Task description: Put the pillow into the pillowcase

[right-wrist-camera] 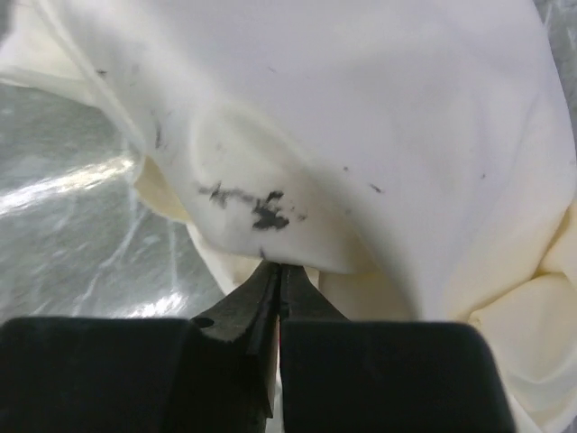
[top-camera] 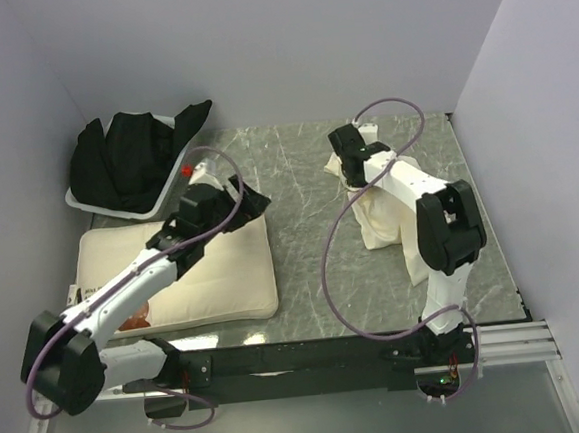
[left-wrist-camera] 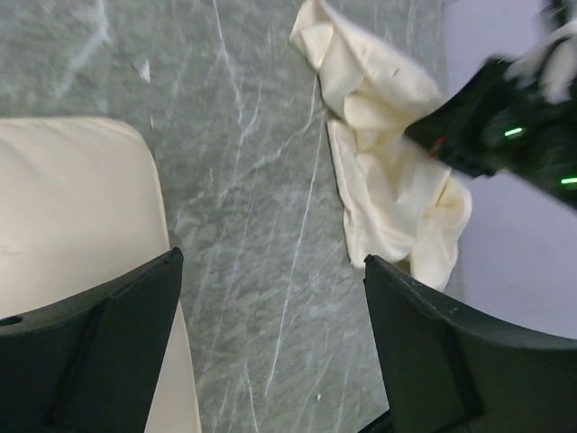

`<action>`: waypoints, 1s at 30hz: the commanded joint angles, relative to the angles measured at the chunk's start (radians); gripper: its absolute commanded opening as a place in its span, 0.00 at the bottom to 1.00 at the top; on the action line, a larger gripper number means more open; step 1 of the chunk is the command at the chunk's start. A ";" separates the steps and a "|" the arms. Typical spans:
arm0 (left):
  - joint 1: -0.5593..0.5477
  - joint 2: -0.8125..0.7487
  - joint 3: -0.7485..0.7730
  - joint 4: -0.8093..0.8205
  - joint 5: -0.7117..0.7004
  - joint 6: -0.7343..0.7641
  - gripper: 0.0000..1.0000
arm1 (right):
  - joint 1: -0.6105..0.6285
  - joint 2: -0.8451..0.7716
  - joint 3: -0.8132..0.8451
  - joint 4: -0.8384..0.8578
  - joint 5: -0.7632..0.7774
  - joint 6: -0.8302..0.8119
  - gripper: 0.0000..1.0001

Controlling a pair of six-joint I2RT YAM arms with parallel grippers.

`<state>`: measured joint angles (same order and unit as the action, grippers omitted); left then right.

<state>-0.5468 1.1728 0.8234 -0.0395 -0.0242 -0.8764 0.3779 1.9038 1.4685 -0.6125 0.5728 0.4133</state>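
The right gripper (right-wrist-camera: 278,271) is clenched on a pillowcase (right-wrist-camera: 379,117) fold, centre right. The left gripper (left-wrist-camera: 270,266) hangs spread above the pillow (left-wrist-camera: 72,207), lower left; its lettering is unreadable.

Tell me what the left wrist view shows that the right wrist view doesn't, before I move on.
Only the left wrist view: a corner of the pillow, the left gripper open, and the right arm over the crumpled pillowcase. Only the right wrist view: the right gripper shut on a fold of the pillowcase, and dark smudges on the cloth just above the pinch. Both: the cream pillowcase and the grey marbled table.
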 commanded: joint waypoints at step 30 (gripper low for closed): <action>-0.278 0.471 0.282 0.091 -0.348 -0.039 0.66 | -0.007 -0.707 -0.037 -0.108 -0.534 0.010 0.00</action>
<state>-0.8387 1.6485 1.0637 0.1131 -0.2054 -0.8627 0.3767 1.2980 1.4448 -0.7269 0.0479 0.4042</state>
